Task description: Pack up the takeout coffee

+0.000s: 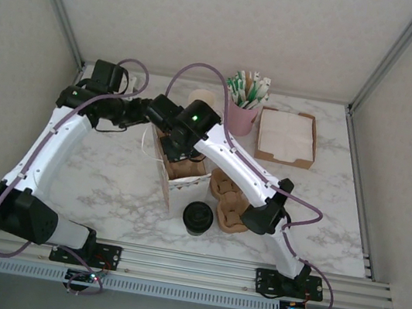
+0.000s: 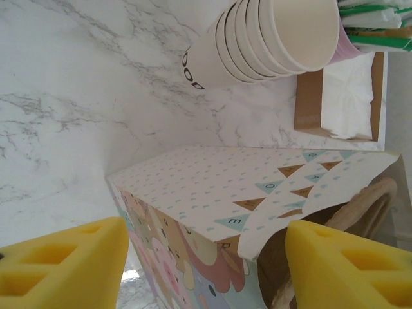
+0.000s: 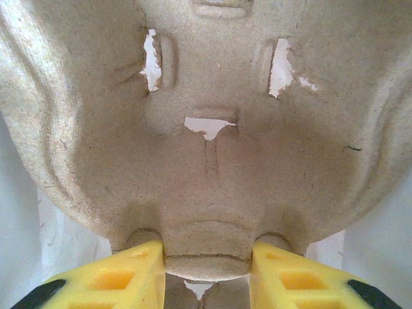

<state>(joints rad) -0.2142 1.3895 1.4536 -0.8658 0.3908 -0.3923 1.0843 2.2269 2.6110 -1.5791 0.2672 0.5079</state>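
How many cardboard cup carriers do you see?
2: one carrier in the right tool inside the bag, another carrier on the table right of it; more may be stacked beneath.

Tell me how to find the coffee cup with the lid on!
Start at the patterned paper bag in the middle of the marble table. Just in front of it, toward the arms' bases, stands one cup. It alone wears a black lid; the stacked cups at the back are lidless and open.
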